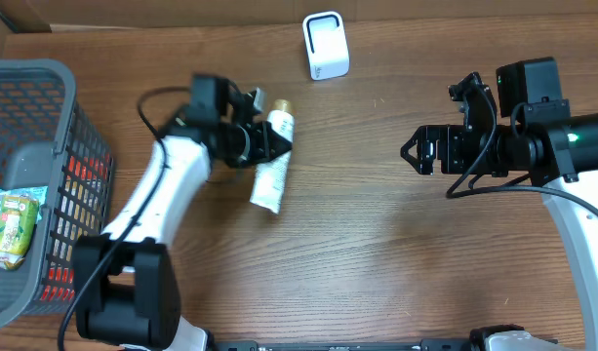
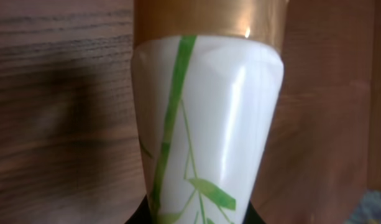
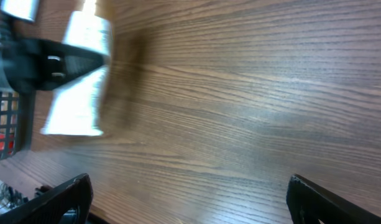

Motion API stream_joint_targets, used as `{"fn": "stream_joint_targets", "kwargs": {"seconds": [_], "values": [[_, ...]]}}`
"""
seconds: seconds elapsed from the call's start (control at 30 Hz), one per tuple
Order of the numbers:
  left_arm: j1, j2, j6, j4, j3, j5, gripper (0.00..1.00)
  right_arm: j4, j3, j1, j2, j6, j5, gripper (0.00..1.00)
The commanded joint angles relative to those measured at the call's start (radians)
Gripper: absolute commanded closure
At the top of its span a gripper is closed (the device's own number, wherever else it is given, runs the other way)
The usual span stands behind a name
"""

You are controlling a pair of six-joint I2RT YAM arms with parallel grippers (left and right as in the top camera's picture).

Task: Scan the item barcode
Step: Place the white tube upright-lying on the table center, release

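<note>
Wood-grain table (image 1: 377, 244), brown, with dark streaks along the grain. Grey mesh basket (image 1: 47, 70) at the table's left edge, partly out of frame. Inside it, toward the near left corner: a green packet (image 1: 14, 226) with a printed label, lying flat. Red packaging (image 1: 76, 174) shows through the basket's right wall; kind unclear. Cardboard panel (image 1: 181, 12) runs along the far edge.

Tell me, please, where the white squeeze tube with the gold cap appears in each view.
Overhead: white gold-capped squeeze tube left of centre, in the left gripper.
Left wrist: tube fills the centre.
Right wrist: tube blurred, upper left.
Shared landmark: brown wooden table.
</note>
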Motion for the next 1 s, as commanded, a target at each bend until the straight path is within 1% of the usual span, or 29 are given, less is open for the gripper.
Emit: {"fn": "stream_joint_targets", "kwargs": {"seconds": [0.0,0.03,0.1,0.13,0.2,0.27,0.33,0.4,0.43,0.47,0.53,0.57,0.6,0.63,0.67,0.73,0.8,0.87,0.97], "values": [[-0.06,-0.021,-0.234,0.2,-0.142,-0.068,0.96,0.003,0.023,0.004,0.0,0.004,-0.006,0.0],[-0.074,-0.021,-0.254,0.266,-0.18,-0.091,0.96,0.003,0.023,0.004,0.0,0.004,-0.006,0.0],[-0.099,-0.021,-0.253,0.367,-0.236,-0.125,0.96,0.003,0.023,0.004,0.0,0.004,-0.006,0.0],[-0.11,-0.021,-0.253,0.391,-0.254,-0.152,0.95,0.003,0.023,0.004,0.0,0.004,-0.006,0.0],[-0.128,-0.021,-0.25,0.398,-0.276,-0.221,0.9,0.003,0.023,0.004,0.0,0.004,-0.006,0.0],[-0.143,-0.021,-0.243,0.394,-0.291,-0.286,0.81,0.003,0.023,0.004,0.0,0.004,-0.006,0.0],[-0.149,-0.021,-0.243,0.388,-0.298,-0.339,0.6,0.003,0.023,0.004,0.0,0.004,-0.006,0.0],[-0.15,-0.021,-0.243,0.382,-0.298,-0.37,0.46,0.003,0.023,0.004,0.0,0.004,-0.006,0.0],[-0.15,-0.021,-0.234,0.384,-0.298,-0.37,0.42,0.003,0.023,0.004,0.0,0.004,-0.006,0.0],[-0.15,-0.021,-0.204,0.389,-0.298,-0.369,0.39,0.003,0.023,0.004,0.0,0.004,-0.006,0.0],[-0.147,-0.025,-0.127,0.403,-0.29,-0.356,0.35,0.003,0.023,0.004,0.0,0.004,-0.006,0.0],[-0.143,-0.032,-0.06,0.4,-0.268,-0.323,0.28,0.002,0.023,0.004,0.0,0.004,-0.006,0.0],[-0.14,-0.038,-0.037,0.394,-0.257,-0.308,0.26,0.002,0.023,0.004,0.0,0.004,-0.006,0.0],[-0.133,-0.052,0.012,0.364,-0.222,-0.285,0.2,0.002,0.023,0.004,0.0,0.003,-0.006,0.0],[-0.129,-0.064,0.029,0.331,-0.193,-0.283,0.17,0.002,0.023,0.004,0.0,0.004,-0.006,0.0],[-0.114,-0.101,0.061,0.214,-0.099,-0.301,0.15,0.002,0.023,0.004,0.0,0.003,-0.006,0.0],[-0.089,-0.145,0.084,0.058,0.029,-0.352,0.1,0.002,0.023,0.004,0.0,0.004,-0.006,0.0],[-0.061,-0.177,0.128,-0.102,0.17,-0.405,0.02,0.002,0.023,0.004,0.0,0.004,-0.006,0.0],[-0.008,-0.205,0.263,-0.324,0.394,-0.413,0.0,0.0,0.023,0.004,0.0,0.004,-0.006,0.0]]}}
